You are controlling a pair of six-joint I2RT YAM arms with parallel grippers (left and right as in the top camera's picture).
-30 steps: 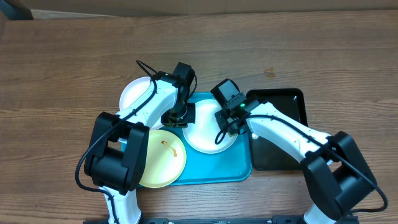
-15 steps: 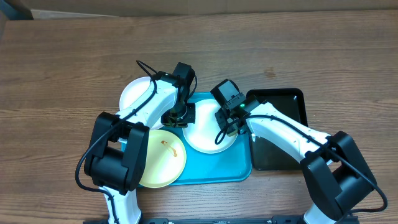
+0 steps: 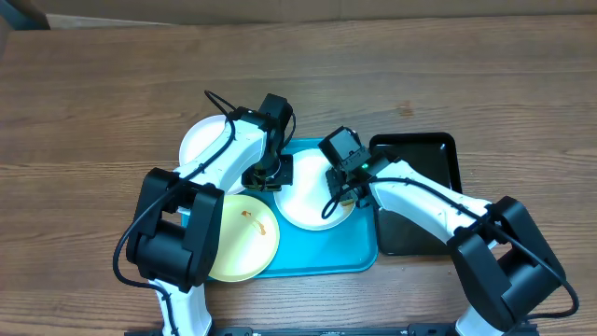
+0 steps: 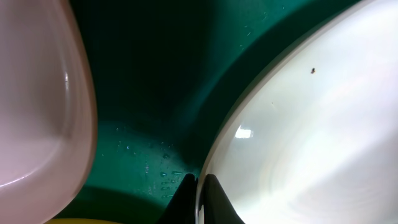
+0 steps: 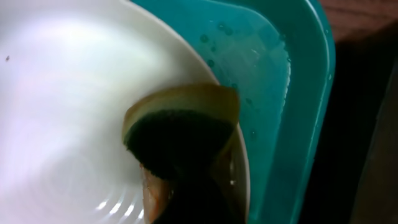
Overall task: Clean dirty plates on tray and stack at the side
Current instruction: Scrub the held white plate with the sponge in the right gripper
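A white plate (image 3: 308, 198) lies on the turquoise tray (image 3: 322, 254). My left gripper (image 3: 271, 175) is shut on this plate's left rim; the left wrist view shows both fingers (image 4: 198, 194) pinching the rim of the plate (image 4: 311, 137). My right gripper (image 3: 345, 183) is shut on a dark green and yellow sponge (image 5: 180, 124), which presses on the plate's right edge (image 5: 62, 112). A pale yellow-green plate (image 3: 241, 239) with a small orange smear lies on the tray's front left part. A second white plate (image 3: 203, 140) lies on the tray's back left corner.
A glossy black tray (image 3: 420, 191) sits just right of the turquoise tray, under my right arm. Water droplets dot the turquoise tray floor (image 4: 149, 168). The brown wooden table (image 3: 466, 75) stretches behind and to both sides.
My right gripper with the sponge has moved slightly down at the plate's right edge. The left gripper and all plates have stayed put.
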